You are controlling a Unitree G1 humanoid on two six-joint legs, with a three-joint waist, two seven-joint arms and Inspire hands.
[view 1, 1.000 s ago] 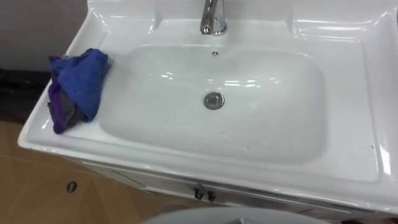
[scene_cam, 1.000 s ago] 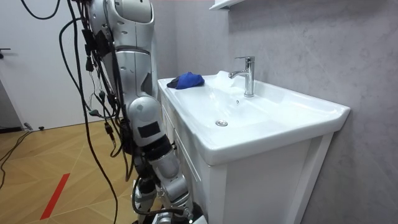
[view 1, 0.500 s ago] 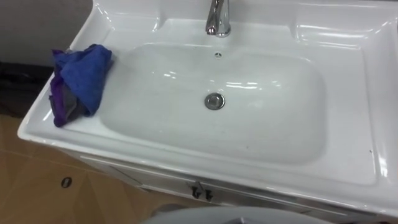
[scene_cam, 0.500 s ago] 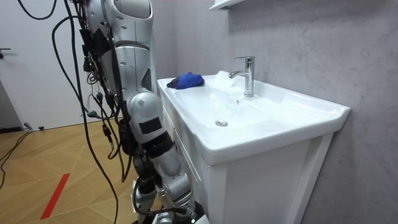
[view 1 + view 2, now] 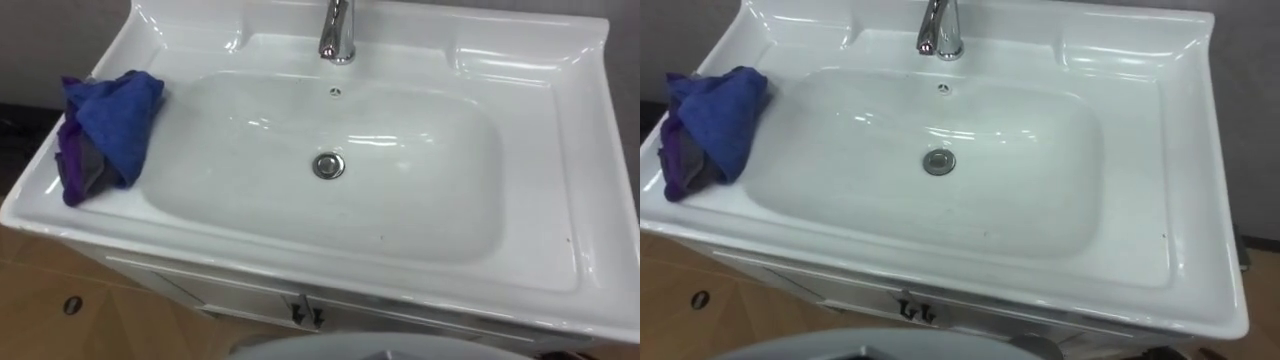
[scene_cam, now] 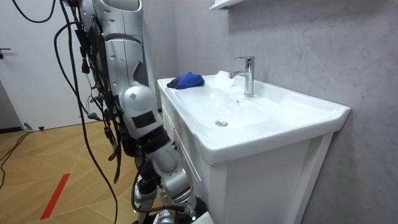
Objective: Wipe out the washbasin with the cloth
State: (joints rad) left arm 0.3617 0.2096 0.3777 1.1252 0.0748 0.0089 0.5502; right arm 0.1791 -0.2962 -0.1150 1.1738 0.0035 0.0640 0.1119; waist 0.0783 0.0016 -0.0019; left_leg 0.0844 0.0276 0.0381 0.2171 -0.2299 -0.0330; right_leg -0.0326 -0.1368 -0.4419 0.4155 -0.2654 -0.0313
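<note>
Fingers of the right hand [image 6: 164, 217] cannot be told spread or curled: in the room view the right arm hangs beside the cabinet [image 6: 249, 186], and the lower edge cuts the hand off.

From the head, the basin [image 5: 540, 170] lies below, with the tap [image 5: 338, 30] at its far middle, its top cut by the upper edge. A small overflow hole [image 5: 335, 92] sits just near of the tap, and the drain [image 5: 328, 165] is in the middle of the bowl. A blue cloth [image 5: 110, 125] lies crumpled on the left ledge, touching the bowl's left lip; its left folds look purple with a grey patch. Below the near rim two small dark handles [image 5: 305, 315] show on the cabinet front. A dark round mark [image 5: 72, 305] on the wood floor [image 5: 40, 320] is too small to read.

Seen from the room, the robot stands at the basin's front. That view adds the whole tap, a grey wall [image 6: 311, 43] behind it, a shelf [image 6: 224, 4] corner at the top and a red stripe [image 6: 55, 196] on the floor.
</note>
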